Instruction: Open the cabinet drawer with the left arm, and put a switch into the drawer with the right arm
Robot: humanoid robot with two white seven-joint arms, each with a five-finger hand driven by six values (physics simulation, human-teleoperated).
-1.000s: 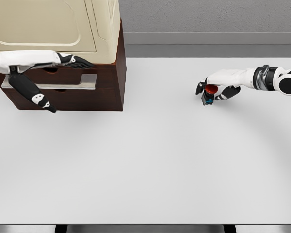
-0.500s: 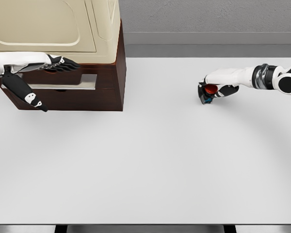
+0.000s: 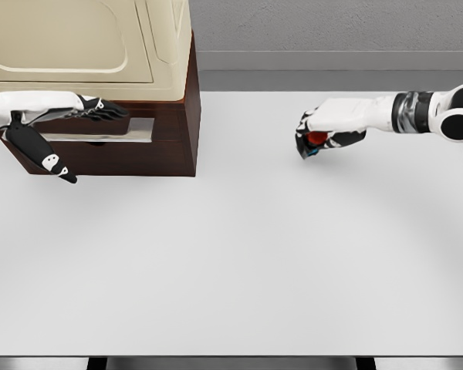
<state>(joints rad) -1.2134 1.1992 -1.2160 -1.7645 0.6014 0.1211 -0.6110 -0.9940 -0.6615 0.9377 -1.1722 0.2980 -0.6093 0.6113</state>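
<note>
While the left hand [image 3: 100, 109] lies with fingers flat at the cabinet [image 3: 170, 85], above its partly open drawer [image 3: 100, 136] and holding nothing, the right hand [image 3: 318, 136] is closed around the switch [image 3: 315, 140] over the white table [image 3: 231, 254]. That switch looks small, rigid and light, its red cap probably slick, so gripping the body seems safest. Open tabletop lies between it and the drawer, whose narrow gap seems the tight spot
</note>
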